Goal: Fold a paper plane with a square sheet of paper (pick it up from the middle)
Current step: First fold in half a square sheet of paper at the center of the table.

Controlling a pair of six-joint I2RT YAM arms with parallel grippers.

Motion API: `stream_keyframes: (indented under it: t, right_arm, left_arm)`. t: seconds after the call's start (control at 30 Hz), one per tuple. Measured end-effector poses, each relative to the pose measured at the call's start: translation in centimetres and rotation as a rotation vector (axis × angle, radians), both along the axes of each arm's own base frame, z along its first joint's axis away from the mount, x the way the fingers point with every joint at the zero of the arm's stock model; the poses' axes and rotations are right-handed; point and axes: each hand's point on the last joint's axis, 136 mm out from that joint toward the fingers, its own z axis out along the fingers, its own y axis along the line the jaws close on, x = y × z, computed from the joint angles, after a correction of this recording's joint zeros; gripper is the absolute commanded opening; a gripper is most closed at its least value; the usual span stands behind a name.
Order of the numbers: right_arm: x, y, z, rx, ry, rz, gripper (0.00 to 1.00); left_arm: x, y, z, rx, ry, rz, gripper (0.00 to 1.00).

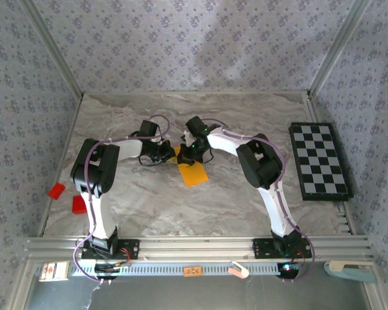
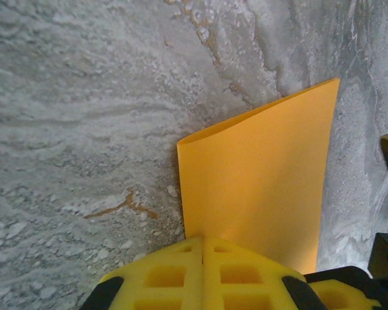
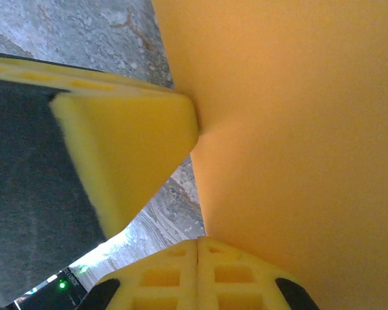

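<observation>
I am clamping my left gripper (image 2: 204, 271) and right gripper (image 3: 197, 271) onto the square sheet of paper (image 1: 194, 173) at mid-frame overhead. Its free length is trailing lower right, nearer my right gripper.

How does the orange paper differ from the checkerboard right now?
The square sheet of paper is plain orange-yellow; the checkerboard is black-and-white squares. The paper is smaller than the checkerboard. The paper is curved, pinched by the left pincer and right pincer; the checkerboard lies flat, untouched, at the right edge of the table. Both are thin with straight edges.
</observation>
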Motion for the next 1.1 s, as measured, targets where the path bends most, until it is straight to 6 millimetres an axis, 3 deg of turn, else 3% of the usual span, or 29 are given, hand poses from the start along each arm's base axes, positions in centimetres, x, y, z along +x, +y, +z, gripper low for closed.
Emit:
stream_keyframes:
  t: [0.5,1.1]
  right_arm:
    - [-2.5,-1.2,-0.8,-0.015,0.043,0.020,0.00]
    - [-9.0,-3.4,-0.9,-0.058,0.120,0.088,0.00]
  left_arm:
    - [0.0,0.1,-0.1,-0.011,0.037,0.042,0.04]
    - [0.0,0.1,-0.2,-0.026,0.052,0.044,0.04]
